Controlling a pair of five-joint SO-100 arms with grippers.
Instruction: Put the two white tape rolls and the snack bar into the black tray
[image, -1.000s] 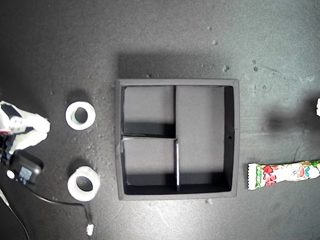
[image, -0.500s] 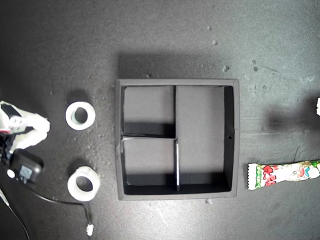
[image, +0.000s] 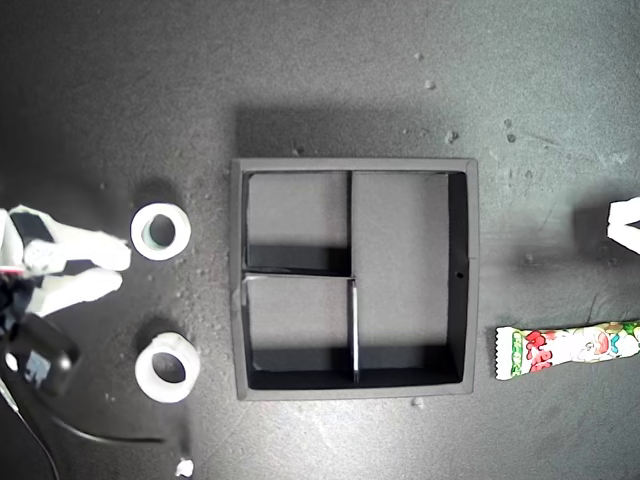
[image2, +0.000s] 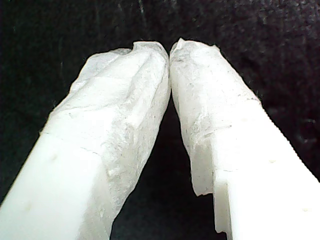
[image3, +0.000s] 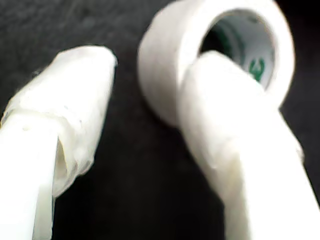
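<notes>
Handling of the rolls: the upper tape roll (image: 160, 231) and the lower tape roll (image: 167, 367) look light and stiff, with smooth sides. The best hold is probably one finger through the wide centre hole and the other against the outer wall.
Handling of the bar: the snack bar (image: 570, 350) looks light, with a slippery, crinkly wrapper. It is best pinched across its narrow middle, not by a crimped end.
Second tool: the second tool (image: 112, 270) has its jaws spread wide and holds nothing. It sits just beside the upper tape roll, and in its wrist view one finger overlaps the roll's rim (image3: 220, 45). Whether it touches cannot be told.
First tool: the first tool (image2: 169, 50) has its tips pressed nearly together over bare dark desk, with nothing between them.
Places: both rolls lie on the desk (image: 330, 80) at the exterior view's left, well apart from each other. The bar lies at that view's right, just outside the black tray (image: 471, 270). All three tray sections are empty.
Edges: the tray's low walls and inner dividers must be cleared from above.
Open room: there is a bare strip of desk between the rolls and the tray. A dark cable (image: 100, 425) trails near the lower roll.
Stage: judged to be the approach for the first pick, with nothing placed yet.
</notes>
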